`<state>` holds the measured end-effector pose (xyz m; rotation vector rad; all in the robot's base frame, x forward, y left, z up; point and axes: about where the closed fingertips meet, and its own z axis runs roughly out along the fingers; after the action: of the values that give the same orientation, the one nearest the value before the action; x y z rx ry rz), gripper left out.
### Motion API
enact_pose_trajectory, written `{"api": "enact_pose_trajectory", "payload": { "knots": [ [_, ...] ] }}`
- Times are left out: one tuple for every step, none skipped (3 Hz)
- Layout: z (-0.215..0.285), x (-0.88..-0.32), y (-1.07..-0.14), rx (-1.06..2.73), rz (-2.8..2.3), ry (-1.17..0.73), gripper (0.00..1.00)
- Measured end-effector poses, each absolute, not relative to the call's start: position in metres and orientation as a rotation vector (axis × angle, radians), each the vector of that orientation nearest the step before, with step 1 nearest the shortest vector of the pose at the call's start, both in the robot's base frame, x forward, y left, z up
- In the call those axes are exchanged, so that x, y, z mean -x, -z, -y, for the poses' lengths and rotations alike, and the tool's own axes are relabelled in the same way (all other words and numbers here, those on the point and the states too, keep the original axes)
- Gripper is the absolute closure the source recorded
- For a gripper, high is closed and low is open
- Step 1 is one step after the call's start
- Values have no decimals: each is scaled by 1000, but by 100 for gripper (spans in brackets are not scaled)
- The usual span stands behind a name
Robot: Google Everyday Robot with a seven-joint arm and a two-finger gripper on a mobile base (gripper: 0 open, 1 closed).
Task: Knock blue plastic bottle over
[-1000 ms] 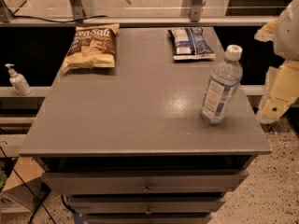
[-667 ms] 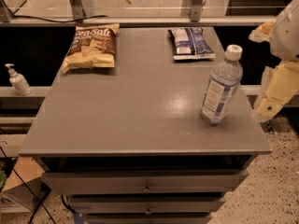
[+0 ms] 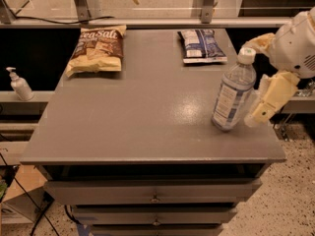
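The blue plastic bottle [image 3: 233, 93], clear with a white cap and a blue-and-white label, stands upright near the right edge of the grey table [image 3: 138, 117]. My gripper [image 3: 256, 82] is at the table's right edge, right beside the bottle. It is open. Its lower finger [image 3: 270, 100] points down-left, with its tip at or almost at the bottle's lower right side. The upper finger [image 3: 258, 41] is behind the cap.
A brown-and-yellow chip bag [image 3: 97, 48] lies at the back left and a blue snack bag [image 3: 201, 45] at the back right. A small white pump bottle [image 3: 18, 84] stands on a ledge to the left. Drawers [image 3: 155, 193] are below the tabletop.
My gripper has moved left toward the bottle, closing the gap at its right side. The bottle still stands in the same place.
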<state>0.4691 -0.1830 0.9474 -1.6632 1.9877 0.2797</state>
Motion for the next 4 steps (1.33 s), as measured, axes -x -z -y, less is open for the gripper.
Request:
{"api": "enact_pose_trajectory", "payload": {
  "knots": [
    [175,-480,-936,1632,-1924,-402,0],
    [166,-490,-927,1613,-1875,-498,18],
    [155,-493,-922,1619,-1836,-558,41],
    [143,-493,-923,1655,-1808,-563,64]
  ]
}}
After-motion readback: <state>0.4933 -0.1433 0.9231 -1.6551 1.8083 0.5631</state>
